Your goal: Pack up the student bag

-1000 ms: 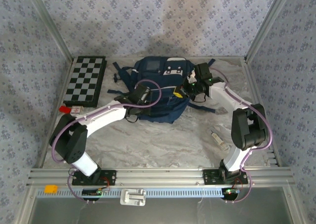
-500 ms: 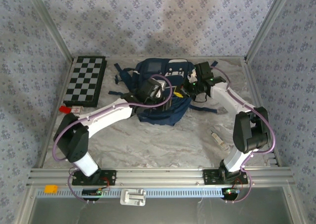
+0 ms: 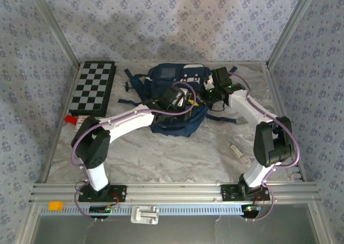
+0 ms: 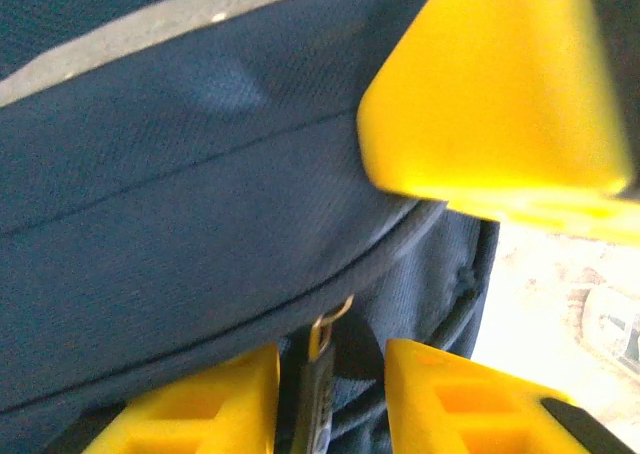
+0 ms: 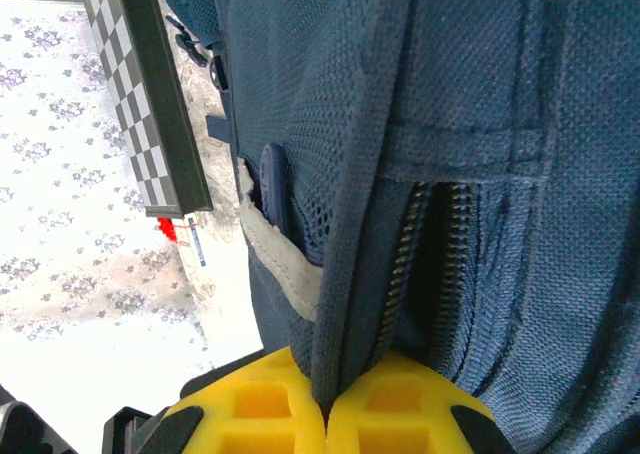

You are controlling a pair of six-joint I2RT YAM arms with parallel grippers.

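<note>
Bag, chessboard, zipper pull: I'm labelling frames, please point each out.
bag (image 3: pixel 174 124), top view, lower front fabric.
chessboard (image 3: pixel 95 88), top view, middle of its checkered face.
zipper pull (image 4: pixel 312 384), left wrist view, dark tab under the ring.

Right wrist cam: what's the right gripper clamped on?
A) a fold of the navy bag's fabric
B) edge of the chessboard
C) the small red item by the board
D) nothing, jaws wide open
A: in the right wrist view, the right gripper has its yellow fingers closed together on a seam fold of the student bag, just beside a zipper.
</note>
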